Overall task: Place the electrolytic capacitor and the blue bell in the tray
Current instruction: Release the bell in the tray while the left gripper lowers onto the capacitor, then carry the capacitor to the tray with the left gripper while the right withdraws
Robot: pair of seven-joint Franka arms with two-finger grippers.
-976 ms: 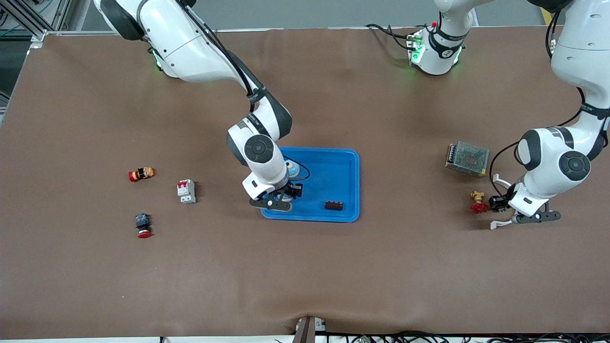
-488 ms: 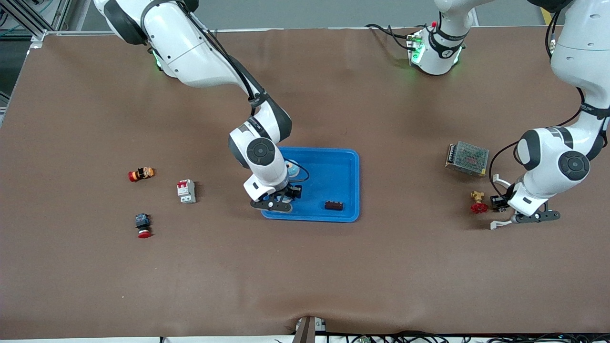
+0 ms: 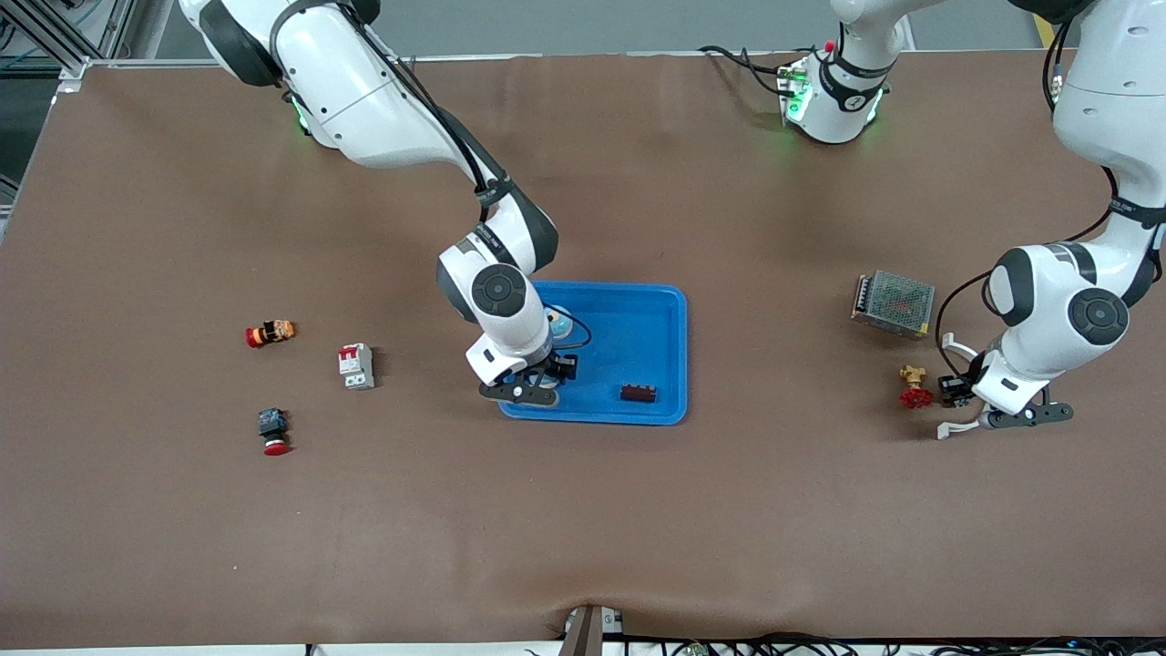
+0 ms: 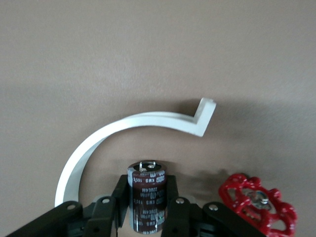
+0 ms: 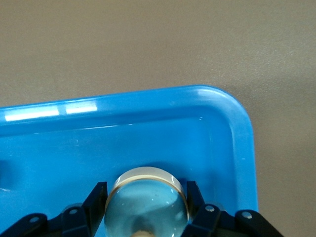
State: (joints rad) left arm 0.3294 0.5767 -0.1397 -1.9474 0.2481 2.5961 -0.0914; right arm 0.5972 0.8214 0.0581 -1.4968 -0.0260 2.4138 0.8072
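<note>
The electrolytic capacitor (image 4: 146, 185), a dark brown cylinder with white print, sits between the fingers of my left gripper (image 4: 146, 210), which is shut on it low at the table near the left arm's end (image 3: 954, 392). The blue bell (image 5: 146, 197), a pale blue dome with a light rim, is between the fingers of my right gripper (image 5: 147, 210), which press its sides. That gripper (image 3: 551, 374) is low inside the blue tray (image 3: 638, 333), at the corner nearer the front camera and toward the right arm's end. Whether the bell rests on the tray floor (image 5: 148, 138) is hidden.
A small dark brown block (image 3: 638, 393) lies in the tray. Beside the left gripper are a red-handled brass valve (image 3: 914, 389), a white curved piece (image 4: 123, 131) and a mesh-covered power supply (image 3: 894, 302). Toward the right arm's end lie a circuit breaker (image 3: 356, 365) and two red push buttons (image 3: 270, 333) (image 3: 273, 431).
The right arm has settled slightly over the tray with the bell. The left hand has closed on the capacitor. Nothing else on the table has moved.
</note>
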